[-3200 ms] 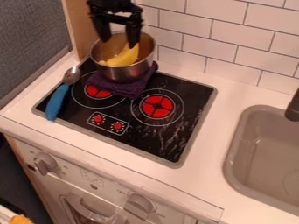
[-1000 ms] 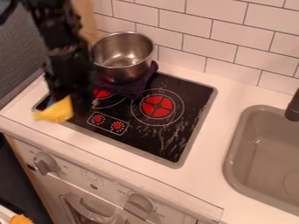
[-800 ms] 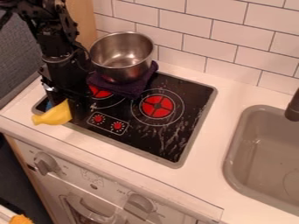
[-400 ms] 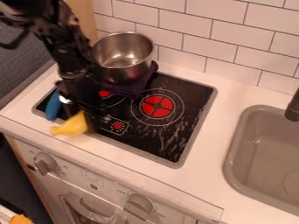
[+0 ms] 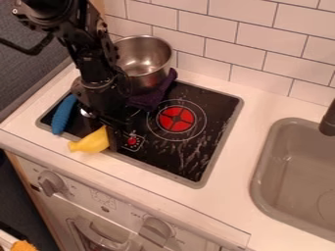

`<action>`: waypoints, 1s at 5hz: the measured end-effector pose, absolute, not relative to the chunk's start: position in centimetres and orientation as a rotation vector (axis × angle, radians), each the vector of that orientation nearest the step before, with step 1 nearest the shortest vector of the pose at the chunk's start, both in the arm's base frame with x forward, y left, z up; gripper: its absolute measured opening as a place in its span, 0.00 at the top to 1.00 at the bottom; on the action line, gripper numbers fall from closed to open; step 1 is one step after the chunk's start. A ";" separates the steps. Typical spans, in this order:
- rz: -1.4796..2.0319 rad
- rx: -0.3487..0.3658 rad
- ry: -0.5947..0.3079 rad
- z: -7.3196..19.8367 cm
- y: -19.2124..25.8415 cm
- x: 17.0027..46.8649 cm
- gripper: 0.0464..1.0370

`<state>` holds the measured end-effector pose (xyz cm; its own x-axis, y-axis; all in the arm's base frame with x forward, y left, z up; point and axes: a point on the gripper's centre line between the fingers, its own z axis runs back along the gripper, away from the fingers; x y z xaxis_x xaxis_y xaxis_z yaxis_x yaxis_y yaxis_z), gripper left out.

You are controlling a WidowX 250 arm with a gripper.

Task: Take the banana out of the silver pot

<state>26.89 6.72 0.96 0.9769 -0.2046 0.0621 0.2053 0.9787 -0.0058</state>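
The black gripper point(image 5: 112, 135) hangs over the front left part of the stove, shut on the yellow banana point(image 5: 91, 141). The banana's free end points left, over the stove's front edge and the white counter; its other end is hidden by the gripper. Behind the arm, at the back left of the stove, stands the silver pot point(image 5: 145, 56), upright on a dark purple cloth point(image 5: 152, 97). Nothing lies in the part of the pot that I can see; the arm covers its left side.
A spoon with a blue handle point(image 5: 62, 114) lies along the stove's left edge, close to the gripper. The black stove top point(image 5: 208, 117) extends to the right. Farther right is a grey sink point(image 5: 260, 181) with a dark faucet. A tiled wall rises behind.
The banana was in the pot under the gripper; the gripper has since carried it out to the front left. Over the latest frames both moved right and slightly toward the front, uncovering the blue handle.
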 end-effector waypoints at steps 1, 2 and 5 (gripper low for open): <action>-0.173 -0.003 -0.047 1.2 6.6 27.0 0.08; -0.133 0.045 -0.073 3.6 7.1 26.8 0.03; -0.082 0.096 -0.116 8.3 7.0 25.8 0.04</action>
<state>25.82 6.97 8.30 0.9899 -0.0869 0.1120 0.0757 0.9920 0.1007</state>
